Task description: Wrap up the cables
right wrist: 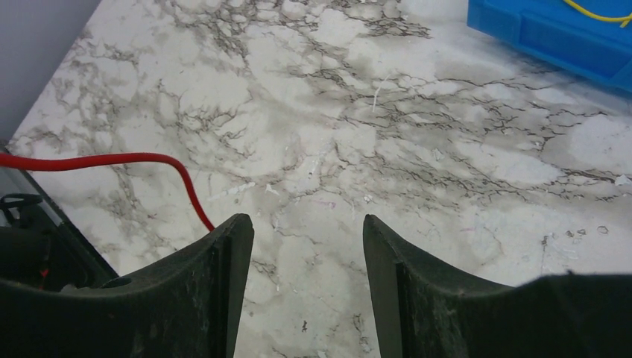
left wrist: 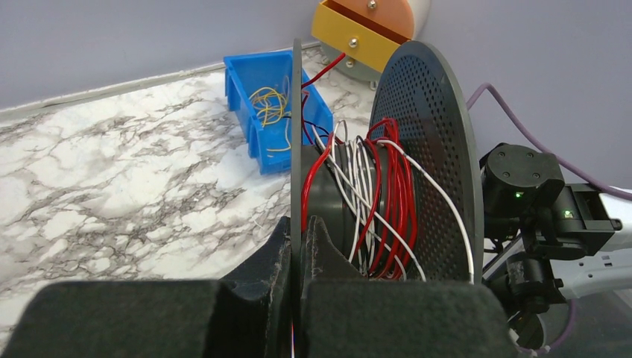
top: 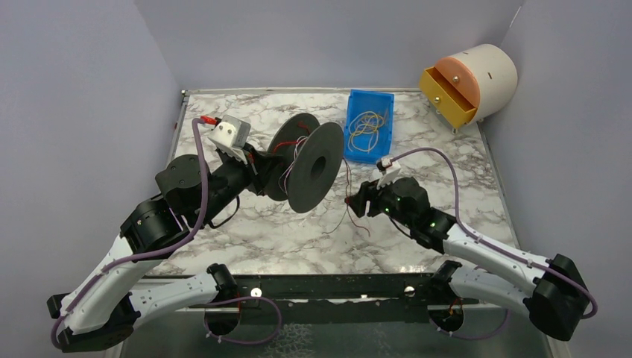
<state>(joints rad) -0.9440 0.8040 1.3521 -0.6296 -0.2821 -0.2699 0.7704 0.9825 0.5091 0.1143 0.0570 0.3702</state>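
A black spool [top: 305, 168] stands on edge over the middle of the table. Red, white and dark cables [left wrist: 387, 201] are wound on its hub. My left gripper [left wrist: 298, 231] is shut on the spool's thin near flange [left wrist: 296, 134], one finger on each side; in the top view the gripper [top: 257, 160] is at the spool's left. Loose thin red and dark strands [top: 350, 212] hang from the spool to the table. My right gripper [top: 356, 200] is open and empty just right of these strands. In its wrist view a red cable [right wrist: 112, 159] runs past the left fingertip [right wrist: 232, 246] of that gripper [right wrist: 305, 231].
A blue bin [top: 369, 123] with yellow wire loops sits at the back, also in the left wrist view [left wrist: 276, 112] and the right wrist view [right wrist: 551, 30]. A white cylinder with a yellow drawer [top: 469, 82] stands at the back right corner.
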